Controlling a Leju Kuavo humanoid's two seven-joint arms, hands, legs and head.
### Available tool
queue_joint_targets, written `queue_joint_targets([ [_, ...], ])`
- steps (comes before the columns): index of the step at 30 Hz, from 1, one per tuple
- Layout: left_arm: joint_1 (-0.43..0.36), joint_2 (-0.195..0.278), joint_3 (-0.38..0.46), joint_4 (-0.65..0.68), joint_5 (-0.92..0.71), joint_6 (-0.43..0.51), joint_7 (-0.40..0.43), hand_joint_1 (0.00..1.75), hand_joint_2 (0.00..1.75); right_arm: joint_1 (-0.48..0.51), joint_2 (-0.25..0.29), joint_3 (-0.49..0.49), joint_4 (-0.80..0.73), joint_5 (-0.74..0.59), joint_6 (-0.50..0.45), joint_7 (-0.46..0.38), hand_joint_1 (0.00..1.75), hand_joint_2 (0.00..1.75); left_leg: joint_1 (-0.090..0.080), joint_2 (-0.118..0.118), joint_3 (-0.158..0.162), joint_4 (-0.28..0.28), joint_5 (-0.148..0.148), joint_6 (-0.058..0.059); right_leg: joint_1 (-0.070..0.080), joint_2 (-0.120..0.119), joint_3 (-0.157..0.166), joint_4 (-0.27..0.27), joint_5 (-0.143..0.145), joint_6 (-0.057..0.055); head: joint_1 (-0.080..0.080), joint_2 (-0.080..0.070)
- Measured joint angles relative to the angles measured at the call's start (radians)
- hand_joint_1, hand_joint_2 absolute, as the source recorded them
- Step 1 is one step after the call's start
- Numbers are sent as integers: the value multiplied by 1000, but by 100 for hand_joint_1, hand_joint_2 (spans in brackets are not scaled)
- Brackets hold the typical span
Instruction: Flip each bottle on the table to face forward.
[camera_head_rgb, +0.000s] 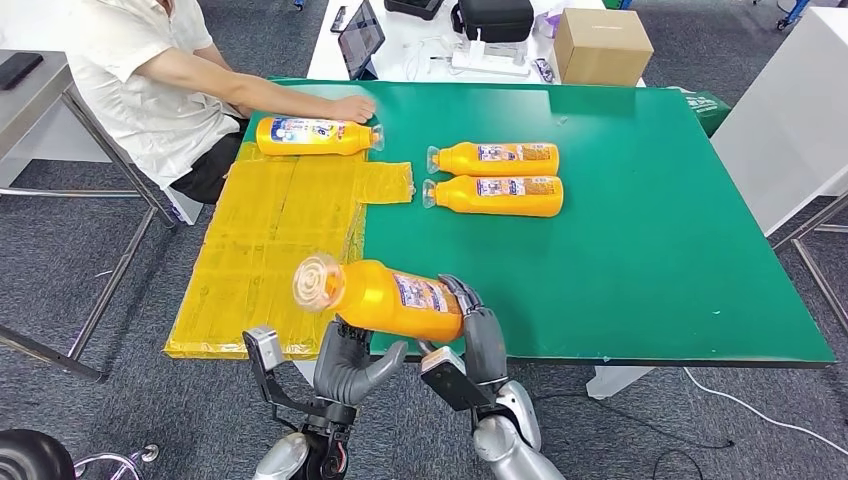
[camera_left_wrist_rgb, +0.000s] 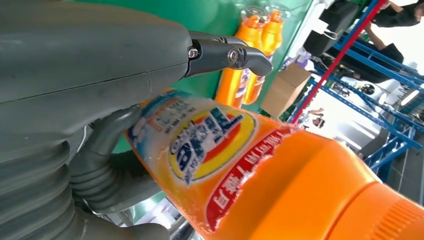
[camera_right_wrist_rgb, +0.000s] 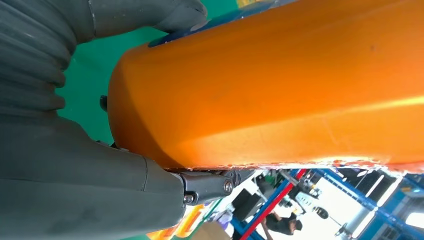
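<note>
Orange bottle (camera_head_rgb: 385, 297) sits low in the centre of the frame, above the near edge of the table (camera_head_rgb: 650, 250), gripped by left hand (camera_head_rgb: 350, 362) and right hand (camera_head_rgb: 478, 330). The turning step seems in progress; next it needs setting down label-forward.

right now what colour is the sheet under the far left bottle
Yellow sheet, clearest in the head view.

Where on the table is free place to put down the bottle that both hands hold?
Bare green table lies right of the paired bottles and in front of them, beside the held bottle. The far left is crowded: the person's hand on another bottle.
</note>
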Motion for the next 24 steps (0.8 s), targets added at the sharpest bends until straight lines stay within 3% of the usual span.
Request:
queue_joint_targets([
  [8,-25,-4,-2,-1,-27,46,-56,0,175,-1,4,94,-3,10,40,2,167,175,0,0,0,0,0,0,0,0,0,0,0,0,0,0],
  [12,-28,-4,1,-13,-8,18,-55,0,175,-13,5,131,-3,24,59,17,168,175,0,0,0,0,0,0,0,0,0,0,0,0,0,0],
  [16,-27,0,14,-20,27,-27,-47,63,175,-36,-1,168,-3,50,66,38,168,175,0,0,0,0,0,0,0,0,-1,0,0,0,0,0],
  [18,-27,0,22,-20,30,-39,-53,63,175,-46,-3,181,-3,60,63,40,168,175,0,0,0,0,0,0,0,0,-1,0,0,0,0,0],
  [21,-27,0,32,-20,32,-45,-58,144,175,-55,-6,193,-3,65,61,41,156,175,0,0,0,0,0,0,0,0,-1,0,0,0,0,0],
  [22,-26,0,35,-20,33,-46,-59,172,175,-57,-7,196,-3,66,61,42,147,175,0,0,0,0,0,0,0,0,-1,0,0,0,0,0],
  [24,-26,0,40,-20,34,-54,-63,175,175,-60,-8,202,-3,66,64,42,92,175,0,0,0,0,0,0,0,0,-1,0,0,0,0,0],
])
